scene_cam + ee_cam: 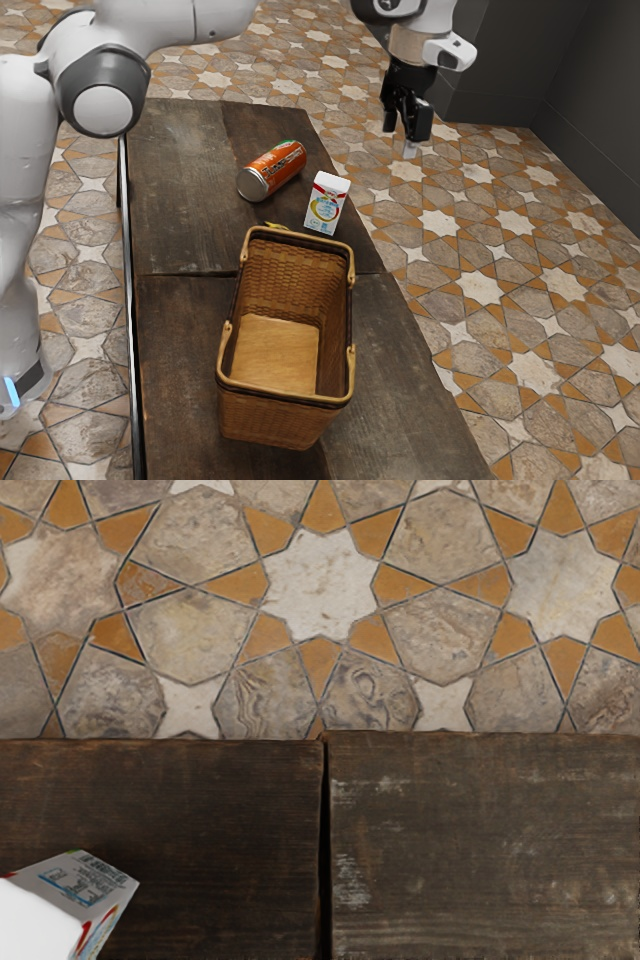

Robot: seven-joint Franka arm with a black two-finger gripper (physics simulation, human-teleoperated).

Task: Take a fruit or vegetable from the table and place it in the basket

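Exterior view: A black two-finger gripper (408,138) hangs at upper right, pointing down and seen against the patterned tile floor (480,287), well apart from the goods on a dark wooden table (180,330). Whether the hand is released, clenched or grasping something cannot be told.

The apparent produce, a yellow item (276,226) mostly hidden by a wicker basket (270,415), lies on the tabletop just beyond the basket's rim, outside it; its kind cannot be made out. The basket stands upright, its pale wooden bottom visible. Near its far end, a white drink carton (325,205) with red trim stands upright, while an orange can (275,168) lies on its side, silver end toward the exterior view's lower left.

In the wrist view, the carton's top and printed side appear well left of the seam between two table sections, with star-patterned tiles past the table's edge.
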